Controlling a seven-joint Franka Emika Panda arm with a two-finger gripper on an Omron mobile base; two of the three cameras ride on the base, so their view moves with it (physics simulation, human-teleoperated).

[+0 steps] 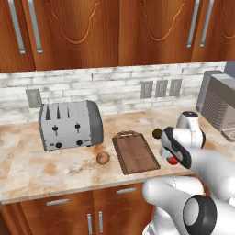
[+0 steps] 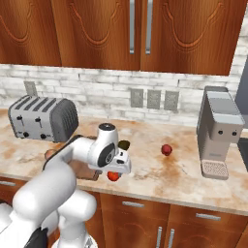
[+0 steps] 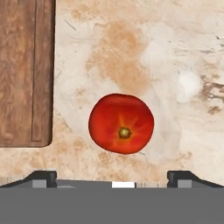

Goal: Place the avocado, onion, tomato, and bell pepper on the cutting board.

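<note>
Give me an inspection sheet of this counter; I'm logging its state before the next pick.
Surface: marbled counter, dry.
Job's things: cutting board bare; onion left of it; avocado right of it; tomato on the counter; small red fruit farther right, possibly the bell pepper.
Clutter: toaster, coffee machine.
Grippers: pincer open, above the tomato.
Cables: nothing seen.
Surroundings: wall outlets, wooden cabinets.

No lettering, brand or number can be read anywhere in this kitchen. The toaster [image 1: 69, 125] and the coffee machine [image 2: 219, 131] carry only unlettered controls.
</note>
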